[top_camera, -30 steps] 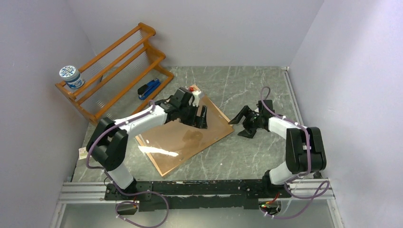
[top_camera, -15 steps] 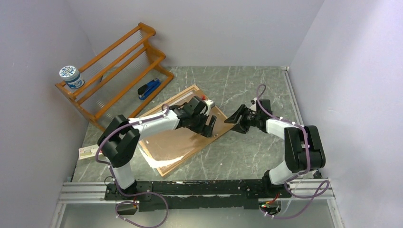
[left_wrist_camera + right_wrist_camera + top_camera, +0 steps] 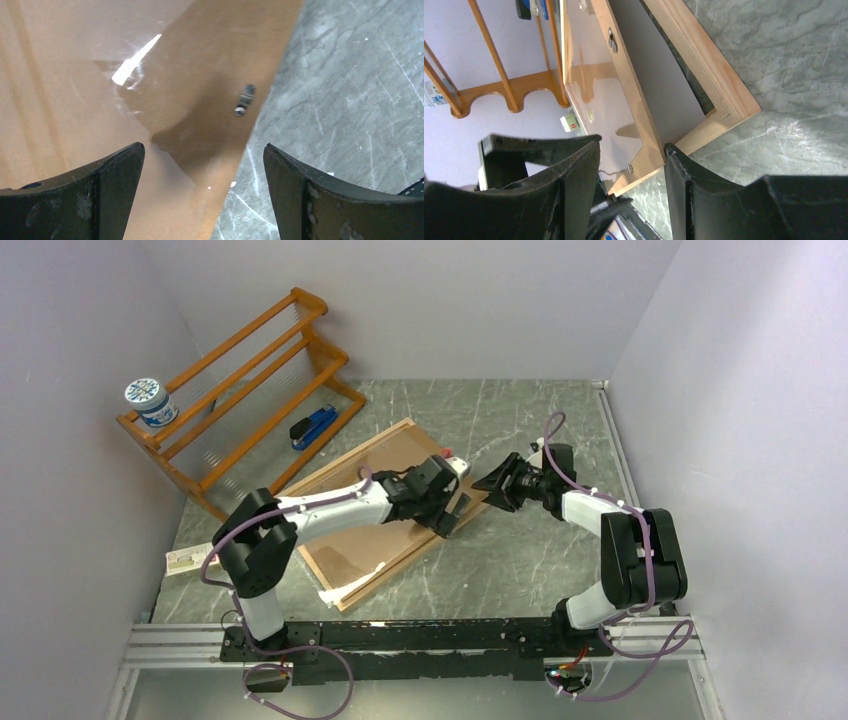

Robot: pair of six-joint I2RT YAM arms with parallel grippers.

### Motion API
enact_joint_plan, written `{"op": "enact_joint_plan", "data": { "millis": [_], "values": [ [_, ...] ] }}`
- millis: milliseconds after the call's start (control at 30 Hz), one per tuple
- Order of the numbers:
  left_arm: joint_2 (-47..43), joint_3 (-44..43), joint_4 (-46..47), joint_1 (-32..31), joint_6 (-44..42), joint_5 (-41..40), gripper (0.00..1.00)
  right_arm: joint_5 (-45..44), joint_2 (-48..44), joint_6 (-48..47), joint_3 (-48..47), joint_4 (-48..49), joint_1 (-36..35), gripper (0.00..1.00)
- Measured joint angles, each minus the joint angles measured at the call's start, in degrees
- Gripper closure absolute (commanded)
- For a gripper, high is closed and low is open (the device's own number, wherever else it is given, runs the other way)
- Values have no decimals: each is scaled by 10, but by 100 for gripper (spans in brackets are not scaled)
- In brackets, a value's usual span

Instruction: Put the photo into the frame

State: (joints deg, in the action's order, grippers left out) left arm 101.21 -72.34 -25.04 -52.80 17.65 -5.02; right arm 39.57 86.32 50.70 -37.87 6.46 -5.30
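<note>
While the left gripper [image 3: 202, 150] is hovering low over the right-hand edge of the brown backing board [image 3: 60, 75], its fingers are standing wide apart with nothing held between them. A small metal tab [image 3: 244, 100] is sitting on the board close to that edge, and the grey marbled table [image 3: 350, 75] is showing just beyond it.

From the other side the right gripper [image 3: 631, 147] is reaching in toward the same corner. Its fingers are only about half open, and the board's corner is showing through the gap between them. In the overhead view the two grippers are sitting near each other at this corner, the left arm stretching diagonally across the board.

The frame [image 3: 724, 85] is lying flat on the table, turned at an angle. The board is resting over it on a tilt, its edge raised clear of the light-wood border in the right wrist view. Under that raised edge, inside the border, a pale sheet is lying. It is probably the plain back of the photo [image 3: 659, 85], though no printed side is showing to confirm it.

At the far left an orange-brown rack [image 3: 504, 90] is leaning by the wall, with a blue-and-white tin [image 3: 150, 402] resting on it and a blue stapler [image 3: 312, 427] lying at its foot.
</note>
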Motion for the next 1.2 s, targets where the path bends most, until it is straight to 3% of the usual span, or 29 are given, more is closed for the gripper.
{"op": "enact_joint_plan", "data": {
  "millis": [267, 400, 533, 700, 800, 867, 1100, 1200],
  "values": [
    [62, -66, -37, -76, -4, -145, 11, 12, -2, 34, -8, 5, 0, 46],
    [94, -80, -64, -79, 7, -231, 19, 13, -2, 44, -16, 5, 0, 47],
    [98, -88, -73, -83, 17, -264, 29, 13, -2, 59, -21, 6, 0, 47],
    [98, -95, -72, -87, 26, -281, 44, 14, -2, 72, -31, 7, 0, 48],
    [98, -101, -73, -89, 27, -297, 65, 16, -2, 81, -33, 6, 2, 46],
    [98, -106, -74, -90, 20, -312, 70, 16, -5, 85, -36, 4, 2, 45],
    [97, -114, -92, -92, 0, -356, 76, -19, -26, 71, -79, -77, 6, 27],
    [96, -117, -99, -92, 0, -358, 78, -67, -42, 57, -93, -137, 10, 24]
  ]
}}
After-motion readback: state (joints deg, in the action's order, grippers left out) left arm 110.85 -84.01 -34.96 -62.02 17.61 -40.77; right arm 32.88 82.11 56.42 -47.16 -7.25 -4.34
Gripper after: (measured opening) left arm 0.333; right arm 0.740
